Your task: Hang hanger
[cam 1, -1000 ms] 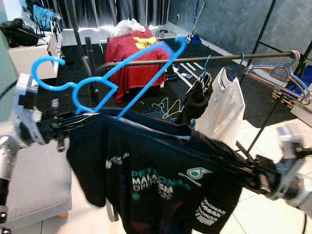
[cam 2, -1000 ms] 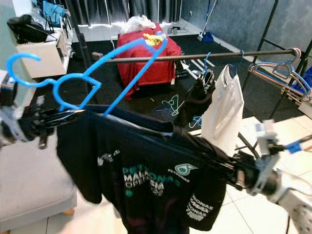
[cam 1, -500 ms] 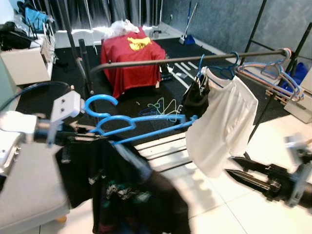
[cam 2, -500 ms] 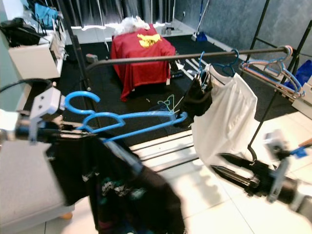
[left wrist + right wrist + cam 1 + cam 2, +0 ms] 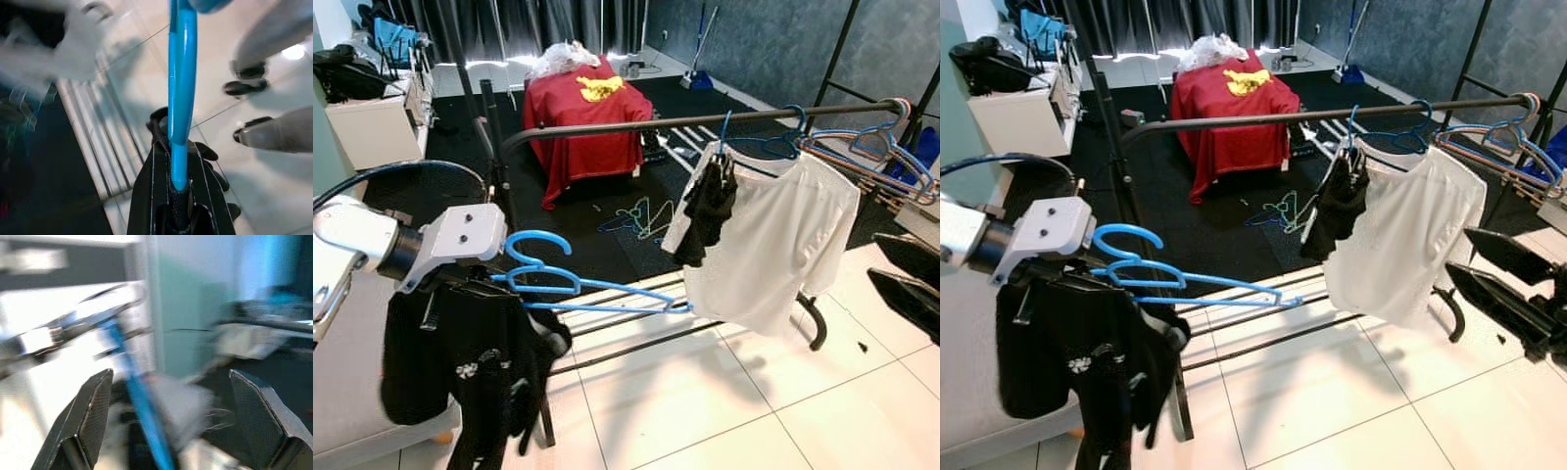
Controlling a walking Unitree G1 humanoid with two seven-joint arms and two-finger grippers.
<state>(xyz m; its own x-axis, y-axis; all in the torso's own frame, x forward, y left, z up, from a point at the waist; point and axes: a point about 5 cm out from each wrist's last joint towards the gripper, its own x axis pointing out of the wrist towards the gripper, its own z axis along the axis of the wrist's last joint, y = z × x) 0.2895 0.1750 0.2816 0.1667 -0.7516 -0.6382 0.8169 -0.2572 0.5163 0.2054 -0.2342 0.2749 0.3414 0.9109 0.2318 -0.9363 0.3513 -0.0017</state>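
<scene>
Two grippers are in frame. Left gripper (image 5: 179,193) is clamped on the blue hanger (image 5: 570,287); the left wrist view shows the hanger's bar pinched between the black fingers (image 5: 146,196), a detail the eye views hide behind the wrist housing. Eye views place the hanger low at the robot's left, lying nearly level, below and in front of the rail (image 5: 705,119), well apart from it. A black shirt (image 5: 475,367) droops from the hanger's near end, bunched under the gripper.

Right gripper (image 5: 1489,274) is at the right edge, beside the white shirt (image 5: 1405,240) hanging on the rail. Its fingers (image 5: 93,413) stand wide apart in the right wrist view, holding nothing; that view is blurred and shows a blue streak between them. A red cloth (image 5: 582,122) covers an object behind the rail.
</scene>
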